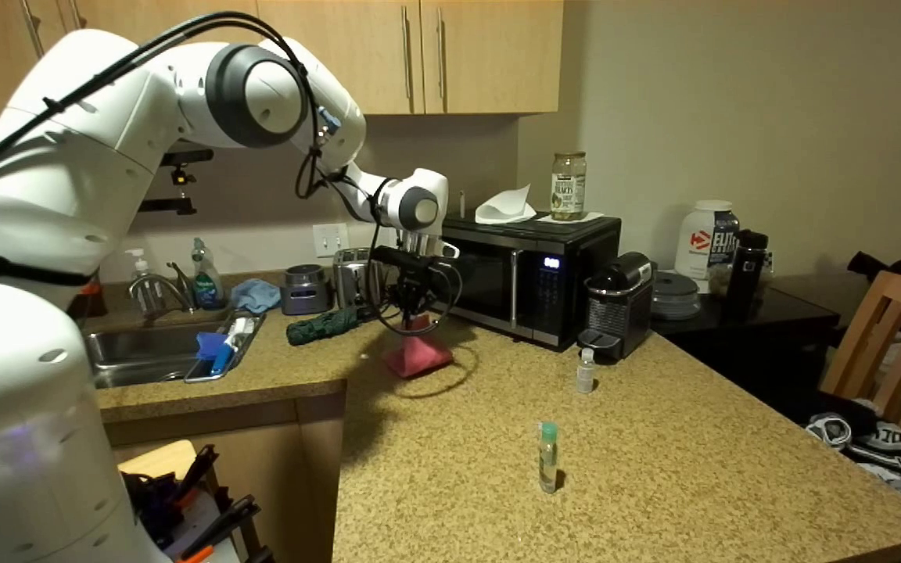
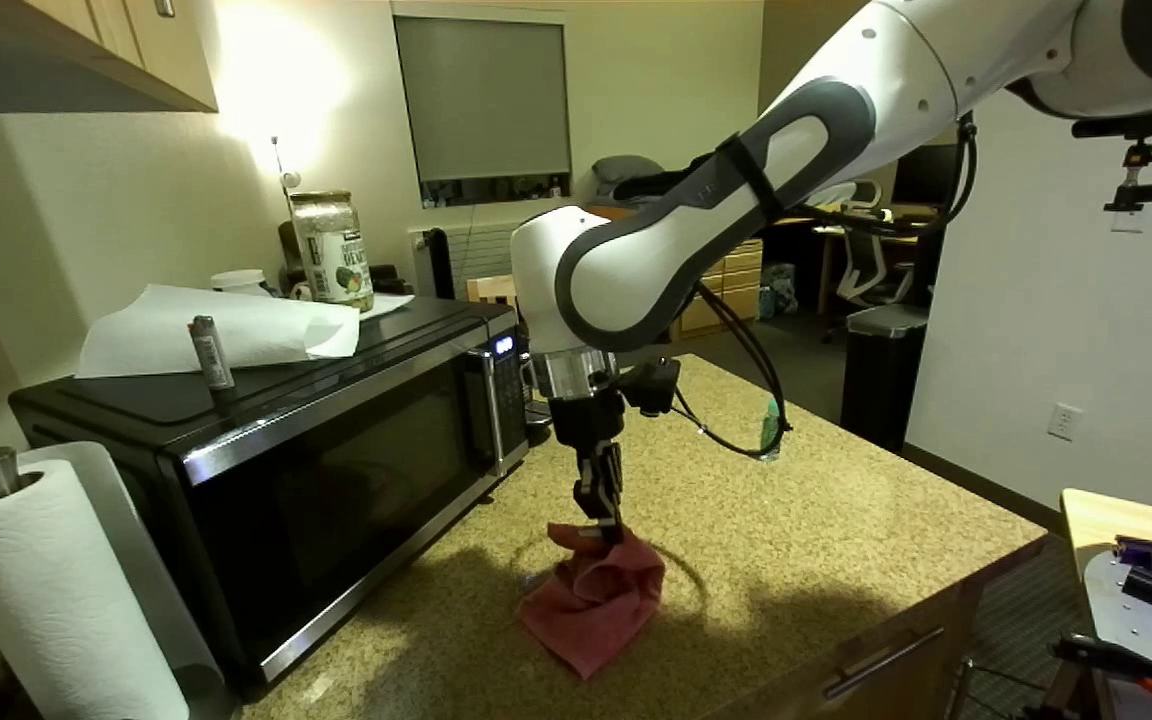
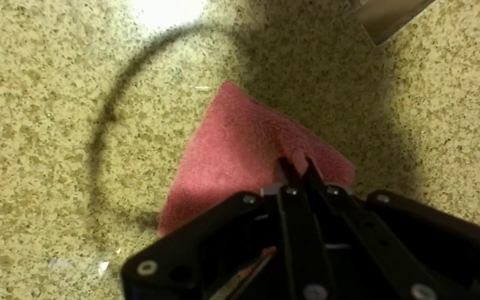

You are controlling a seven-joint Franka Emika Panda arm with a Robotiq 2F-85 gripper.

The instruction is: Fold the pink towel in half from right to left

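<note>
Pink towel [image 3: 223, 158]: plain, soft-piled, rumpled, drawn into peak; on tabletop [image 1: 654, 461], before black microwave [image 2: 336, 480]. One corner points toward top of wrist view; long axis indistinct, cloth bunched. Claw [image 3: 298, 163] pinching gathered fold.

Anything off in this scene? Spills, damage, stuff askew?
What looks like a lighter stands on end atop the microwave, near loose curled paper: an odd, risky-looking spot. No spill or damage visible. The pink towel is bunched where the gripper pinches it, which fits folding.
</note>
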